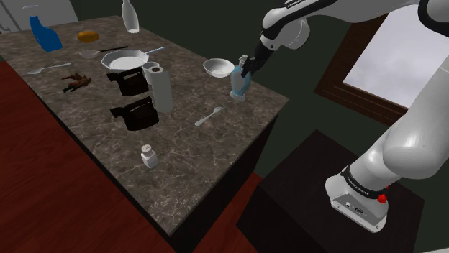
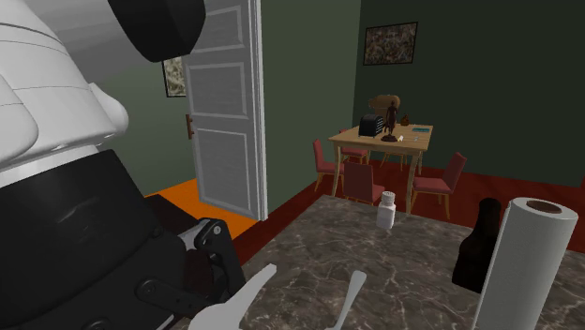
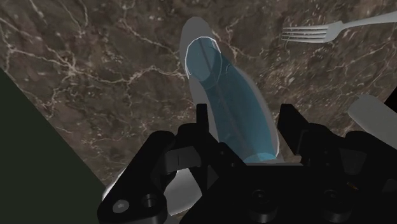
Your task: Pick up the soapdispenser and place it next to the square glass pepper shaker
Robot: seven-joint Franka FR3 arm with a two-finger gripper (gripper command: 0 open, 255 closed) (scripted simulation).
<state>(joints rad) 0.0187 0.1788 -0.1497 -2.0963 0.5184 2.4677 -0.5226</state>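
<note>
my gripper is clasping the blue soap dispenser near its pump end, half closed, with my two fingers pressing on either side. in the shoulder view the dispenser is standing on the marble counter near its edge. a white bowl is sitting just beside it at ten o'clock, a fork near at seven, and the pepper shaker well apart at eight.

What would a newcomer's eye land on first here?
The white arm arching in from the shoulder view's right, its gripper down at the translucent blue soap dispenser by the dark veined counter's right edge, beside a white bowl. Next, the tall paper towel roll mid-counter and the small shaker alone near the front edge.
</note>
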